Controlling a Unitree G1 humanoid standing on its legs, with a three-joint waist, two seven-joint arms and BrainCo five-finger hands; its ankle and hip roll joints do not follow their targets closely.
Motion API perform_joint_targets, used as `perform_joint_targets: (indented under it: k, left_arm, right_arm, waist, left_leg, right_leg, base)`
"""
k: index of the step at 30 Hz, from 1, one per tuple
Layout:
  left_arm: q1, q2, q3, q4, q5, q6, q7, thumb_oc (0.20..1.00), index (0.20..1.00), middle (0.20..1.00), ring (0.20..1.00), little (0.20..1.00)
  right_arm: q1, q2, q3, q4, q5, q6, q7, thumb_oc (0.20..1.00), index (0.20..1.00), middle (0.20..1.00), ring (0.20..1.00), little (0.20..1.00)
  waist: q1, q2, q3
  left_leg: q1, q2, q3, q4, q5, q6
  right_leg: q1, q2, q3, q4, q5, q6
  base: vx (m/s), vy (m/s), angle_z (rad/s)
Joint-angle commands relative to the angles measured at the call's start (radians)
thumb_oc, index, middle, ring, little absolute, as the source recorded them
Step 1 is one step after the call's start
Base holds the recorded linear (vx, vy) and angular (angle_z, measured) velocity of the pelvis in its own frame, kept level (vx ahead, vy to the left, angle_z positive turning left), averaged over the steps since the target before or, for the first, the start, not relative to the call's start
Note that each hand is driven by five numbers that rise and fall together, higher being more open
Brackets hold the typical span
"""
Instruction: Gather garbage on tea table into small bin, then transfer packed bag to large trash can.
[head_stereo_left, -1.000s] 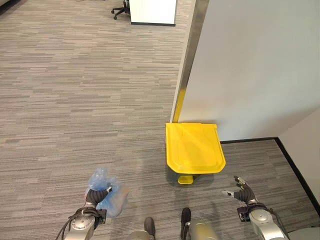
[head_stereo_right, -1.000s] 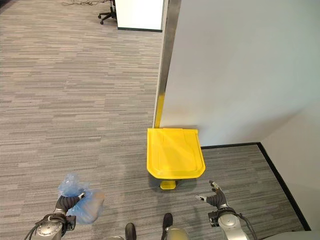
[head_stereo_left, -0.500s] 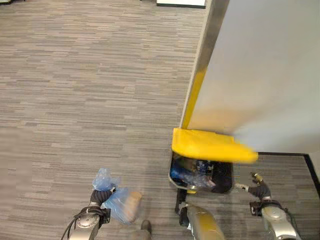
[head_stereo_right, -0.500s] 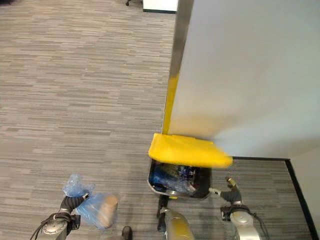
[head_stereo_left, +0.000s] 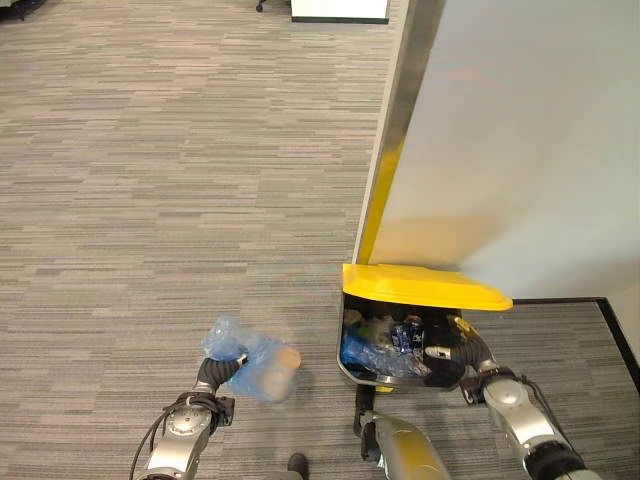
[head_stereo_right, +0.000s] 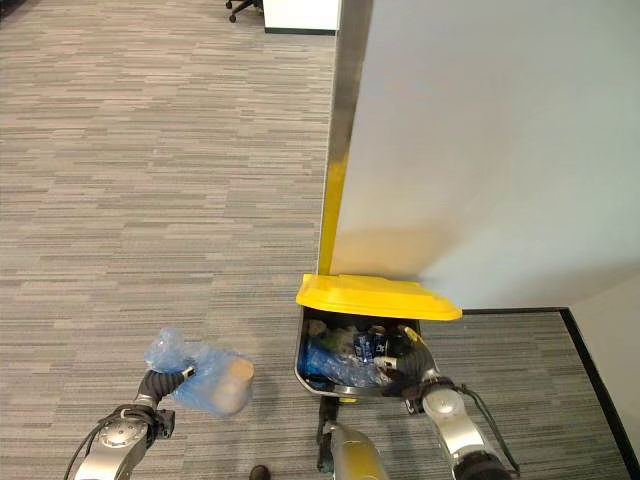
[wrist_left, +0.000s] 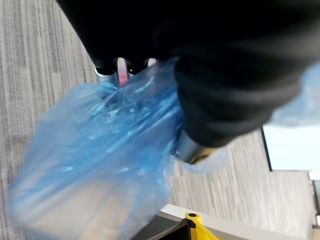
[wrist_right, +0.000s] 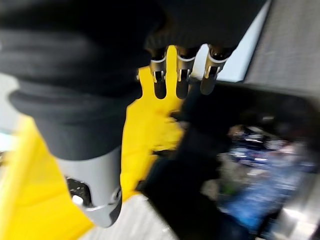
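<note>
A large trash can (head_stereo_left: 350, 368) stands against the wall with its yellow lid (head_stereo_left: 420, 285) raised. Its black liner holds blue bags and dark cans. My left hand (head_stereo_left: 213, 376) is shut on the neck of a packed blue plastic bag (head_stereo_left: 255, 364), which hangs above the carpet just left of the can. The left wrist view has that blue bag (wrist_left: 100, 165) bulging past the dark cover. My right hand (head_stereo_left: 470, 352) is at the can's right rim under the lid, open. Its straight fingers (wrist_right: 167, 82) point at the yellow lid (wrist_right: 150, 130).
A white wall panel (head_stereo_left: 520, 140) with a metal corner post (head_stereo_left: 400, 120) rises right behind the can. Grey carpet (head_stereo_left: 150, 200) stretches to the left and far side. A black skirting line (head_stereo_left: 615, 335) runs at the right. An office chair base (head_stereo_right: 240, 8) stands far off.
The yellow lid has gone from flat shut to raised, baring the garbage inside. My right hand moved in to the can's right rim. The left hand brought the bag closer to the can.
</note>
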Motion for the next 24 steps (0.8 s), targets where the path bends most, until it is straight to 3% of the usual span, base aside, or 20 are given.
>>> perform_joint_targets:
  k: [1, 7, 15, 24]
  left_arm:
    - [-0.068, 0.063, -0.021, -0.08, -0.008, -0.082, 0.017, 0.2, 0.2, 0.2, 0.2, 0.2]
    - [-0.168, 0.08, -0.129, -0.125, -0.038, -0.101, 0.008, 0.2, 0.2, 0.2, 0.2, 0.2]
    - [-0.298, 0.089, -0.259, -0.173, -0.026, -0.115, -0.009, 0.2, 0.2, 0.2, 0.2, 0.2]
    - [-0.548, 0.049, -0.402, -0.176, 0.014, -0.125, 0.026, 0.2, 0.2, 0.2, 0.2, 0.2]
  right_arm:
    - [-0.124, 0.013, 0.038, -0.038, -0.009, -0.047, -0.017, 1.0, 1.0, 1.0, 1.0, 1.0]
    - [-0.313, 0.003, 0.111, 0.036, 0.014, -0.033, -0.036, 1.0, 1.0, 1.0, 1.0, 1.0]
    - [-0.463, -0.07, 0.11, 0.167, 0.044, -0.022, -0.071, 1.0, 1.0, 1.0, 1.0, 1.0]
    - [-0.624, -0.155, 0.142, 0.234, 0.047, -0.021, -0.106, 1.0, 1.0, 1.0, 1.0, 1.0]
  waist:
    - [0.031, -0.035, 0.025]
    - [0.051, -0.053, 0.059]
    - [0.044, -0.057, 0.092]
    - [-0.007, -0.06, 0.119]
  left_leg:
    - [0.091, -0.087, -0.011, 0.052, -0.17, 0.039]
    - [0.057, -0.083, -0.012, 0.065, -0.165, 0.029]
    - [0.036, -0.088, -0.006, 0.078, -0.167, 0.029]
    - [0.027, -0.104, 0.026, 0.089, -0.183, 0.035]
  right_leg:
    - [-0.032, -0.052, 0.044, -0.146, 0.142, 0.107]
    - [-0.048, -0.064, 0.029, -0.143, 0.146, 0.105]
    - [-0.073, -0.071, 0.032, -0.132, 0.151, 0.11]
    - [-0.111, -0.068, 0.059, -0.115, 0.166, 0.12]
  base:
    - [-0.02, -0.029, 0.19]
    - [-0.02, -0.045, 0.14]
    - [-0.03, -0.011, 0.01]
    - [-0.03, 0.025, -0.13]
